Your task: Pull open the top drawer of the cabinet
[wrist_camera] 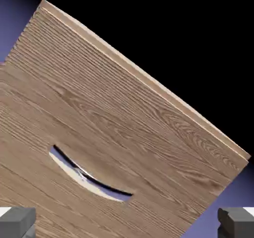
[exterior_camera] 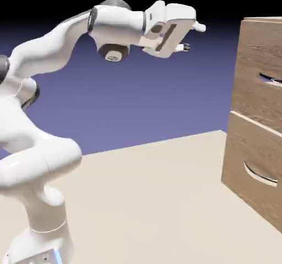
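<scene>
While open, hand (exterior_camera: 193, 36) nears cabinet (exterior_camera: 259, 65)

Scanning both views now; no readable text, label, brand, number or sign shows in either; a small round marking sits on the arm's dark joint cap (exterior_camera: 114, 56), too small to make out.

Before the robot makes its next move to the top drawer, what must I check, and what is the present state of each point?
1. Grey-tipped two-finger pincer open: ok.
2. Light-brown wood-grain top drawer closed, ready to pull: ok.
3. Curved silver-grey top handle visible to hand camera: ok.
4. Handle between the finger tips: not ok, it lies ahead of them.
5. Hand level with the handle: not ok, it is higher and tilted.
6. Firmness of handle: cannot tell.
</scene>
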